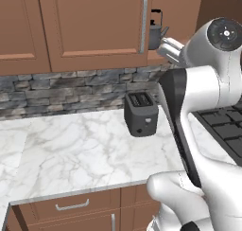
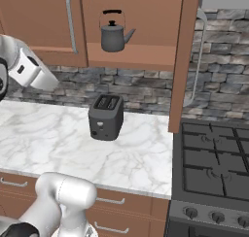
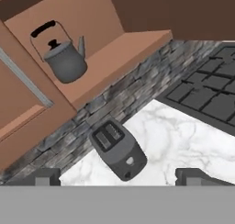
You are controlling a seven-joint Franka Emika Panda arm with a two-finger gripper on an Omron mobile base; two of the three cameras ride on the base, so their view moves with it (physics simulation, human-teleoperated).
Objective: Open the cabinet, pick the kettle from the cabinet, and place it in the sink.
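Arm raised, elbow bent; tool (image 3: 118, 176) jaws spread wide, empty.

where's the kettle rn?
The kettle stands on the shelf of the open cabinet, above the black toaster on the marble counter. In the left base view it peeks out right of the closed door's bar handle.

dark-grey kettle (image 2: 114, 36), reddish-brown cabinet (image 2: 141, 56), black toaster (image 2: 105, 117)

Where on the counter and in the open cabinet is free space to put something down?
Bare marble counter lies between the toaster and the stove, and also left of the toaster. On the open cabinet shelf, room lies right of the kettle. The shelf's left end, by the kettle, is crowded.
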